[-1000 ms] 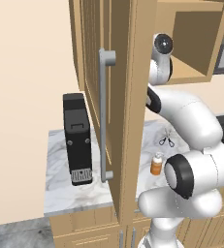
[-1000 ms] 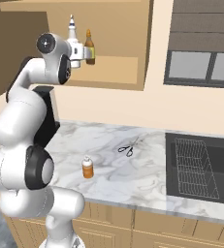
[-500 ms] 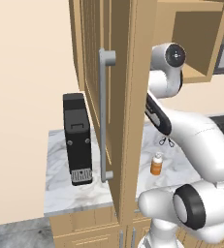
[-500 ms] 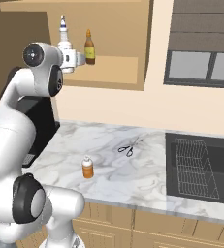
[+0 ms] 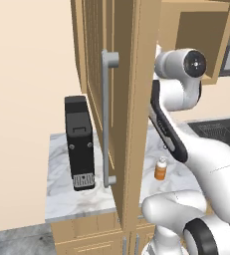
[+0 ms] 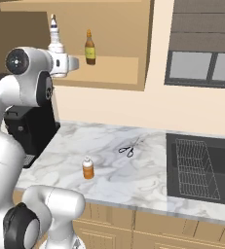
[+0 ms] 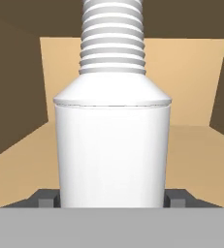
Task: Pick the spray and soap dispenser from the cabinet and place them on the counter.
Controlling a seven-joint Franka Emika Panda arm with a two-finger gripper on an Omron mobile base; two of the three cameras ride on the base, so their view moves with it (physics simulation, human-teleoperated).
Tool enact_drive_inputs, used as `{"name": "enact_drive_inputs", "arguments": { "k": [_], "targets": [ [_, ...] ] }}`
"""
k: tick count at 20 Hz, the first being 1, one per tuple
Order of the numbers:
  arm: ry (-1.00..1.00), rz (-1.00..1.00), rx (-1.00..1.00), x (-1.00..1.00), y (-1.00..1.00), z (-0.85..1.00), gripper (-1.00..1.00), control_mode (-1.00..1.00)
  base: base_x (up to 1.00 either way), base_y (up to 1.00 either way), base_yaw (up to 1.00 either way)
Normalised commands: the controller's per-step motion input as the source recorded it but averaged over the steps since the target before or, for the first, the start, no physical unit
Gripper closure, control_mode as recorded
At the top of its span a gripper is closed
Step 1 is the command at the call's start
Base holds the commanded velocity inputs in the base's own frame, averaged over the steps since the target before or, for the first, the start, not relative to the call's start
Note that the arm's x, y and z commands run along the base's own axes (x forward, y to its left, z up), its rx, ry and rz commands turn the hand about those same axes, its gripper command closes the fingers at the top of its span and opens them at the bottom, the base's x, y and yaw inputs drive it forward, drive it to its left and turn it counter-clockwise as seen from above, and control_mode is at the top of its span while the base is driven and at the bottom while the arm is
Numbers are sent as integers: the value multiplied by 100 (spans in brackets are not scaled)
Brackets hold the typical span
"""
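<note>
Spray (image 7: 112, 145), held clear of the cabinet (image 5: 131, 99) shelf: rigid, light, likely slick. Gripper (image 7: 112, 199) clamped around the body below the ribbed neck; sensible hold.

From my seat the feeds look evenly lit and flat, with no clear source of light and no glare. The white marble counter with grey veins (image 6: 133, 170) carries only faint soft shadows beside the tiny orange bottle with a white pump top (image 6: 88, 168). The open light wooden wall cabinet (image 6: 119, 73) is darker on its side walls. Edges stay sharp, with no motion blur or bending at the borders. In the hand view the white ribbed-neck bottle (image 7: 112, 145) is slightly soft, shaded grey down its sides.
</note>
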Motion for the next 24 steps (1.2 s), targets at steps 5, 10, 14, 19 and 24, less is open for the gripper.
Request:
{"name": "enact_drive_inputs", "arguments": {
  "k": [5,10,14,19,24],
  "targets": [
    [0,0,0,-82,0,15,100,-100,0,0,0],
    [-5,-1,0,-74,-2,0,100,-100,0,0,0],
    [-10,0,0,-48,-2,-11,100,-100,0,0,0],
    [-8,-1,1,-37,-6,-20,100,-100,0,0,0],
    [-9,-2,2,-43,-24,-23,100,-100,0,0,0]
  ]
}}
